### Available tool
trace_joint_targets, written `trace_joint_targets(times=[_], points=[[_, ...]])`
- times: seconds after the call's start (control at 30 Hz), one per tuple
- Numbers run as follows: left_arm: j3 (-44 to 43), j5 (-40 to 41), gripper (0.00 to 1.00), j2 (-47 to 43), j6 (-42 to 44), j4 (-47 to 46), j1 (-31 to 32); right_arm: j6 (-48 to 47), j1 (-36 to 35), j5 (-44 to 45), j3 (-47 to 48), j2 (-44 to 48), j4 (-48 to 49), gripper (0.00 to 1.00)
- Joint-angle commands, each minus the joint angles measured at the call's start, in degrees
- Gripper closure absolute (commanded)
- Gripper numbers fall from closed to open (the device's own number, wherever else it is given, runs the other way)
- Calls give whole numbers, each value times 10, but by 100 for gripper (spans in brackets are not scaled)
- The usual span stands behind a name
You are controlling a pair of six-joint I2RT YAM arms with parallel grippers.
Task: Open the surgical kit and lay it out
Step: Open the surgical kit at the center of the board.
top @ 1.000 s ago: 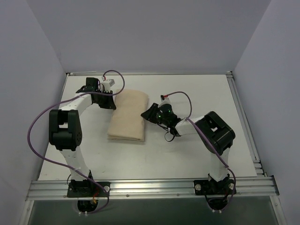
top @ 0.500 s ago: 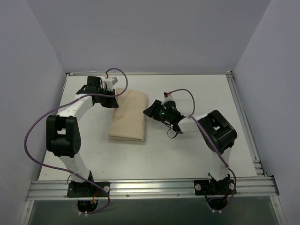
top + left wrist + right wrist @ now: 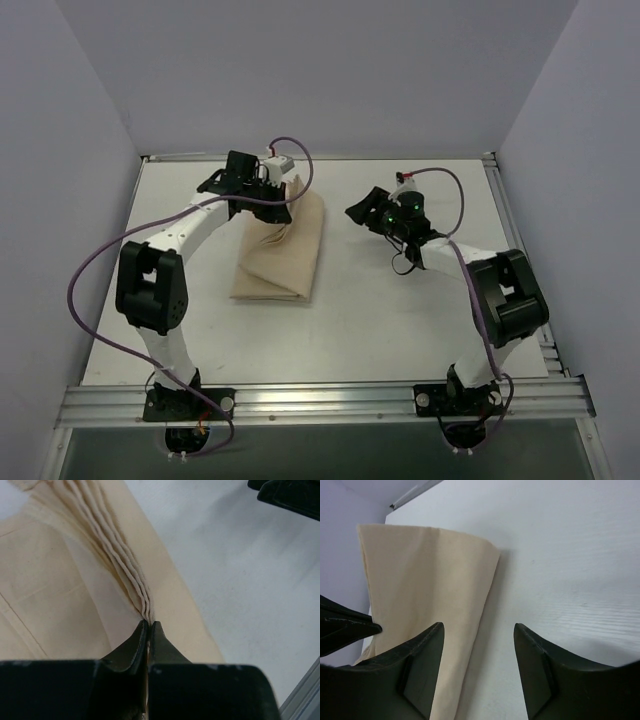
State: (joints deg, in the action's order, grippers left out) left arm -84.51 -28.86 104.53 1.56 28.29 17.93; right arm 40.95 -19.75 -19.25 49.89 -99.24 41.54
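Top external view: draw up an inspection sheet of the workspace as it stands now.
Surface: white table, flat and bare around the bundle.
Job's things: beige cloth wrap lies left of centre, still folded; its far end is gathered into pleats and lifted. No contents are showing.
Clutter: nothing seen.
Grippers: left gripper is shut on the pleated edge of the wrap; right gripper is open, empty, and apart from the wrap on its right side.
Cables: left purple cable loops wide off the left arm; right purple cable arches over the right arm. Neither touches the wrap.
Surroundings: plain walls on three sides, metal rail at the near edge.
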Motion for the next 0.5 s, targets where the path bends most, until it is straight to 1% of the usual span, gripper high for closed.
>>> trace_joint_targets(times=[0.0,0.03,0.1,0.13,0.17,0.23,0.27,0.33,0.37,0.43,0.47], points=[[-88,-15,98,46,-35,3,47,-50,44,-13,-8,74,-51,46],[-129,-14,98,78,-38,12,70,-58,64,-14,-7,82,-85,46],[-170,-17,98,109,-45,40,90,-72,84,-19,-11,107,-109,46],[-191,-20,98,139,-46,48,101,-78,107,-21,-15,114,-125,45],[-229,-19,98,155,-48,61,119,-81,118,-23,-19,130,-131,45],[-269,-8,98,197,-52,74,137,-92,149,-27,-25,142,-157,45],[-313,-2,98,212,-53,90,154,-97,158,-29,-27,153,-164,45],[-354,5,98,253,-55,104,173,-104,173,-27,-31,163,-184,44],[-385,8,98,264,-55,117,195,-108,188,-27,-35,171,-188,44],[-410,9,97,291,-50,127,219,-112,195,-26,-44,177,-203,44],[-421,9,96,299,-47,137,230,-116,217,-26,-47,183,-207,44]])
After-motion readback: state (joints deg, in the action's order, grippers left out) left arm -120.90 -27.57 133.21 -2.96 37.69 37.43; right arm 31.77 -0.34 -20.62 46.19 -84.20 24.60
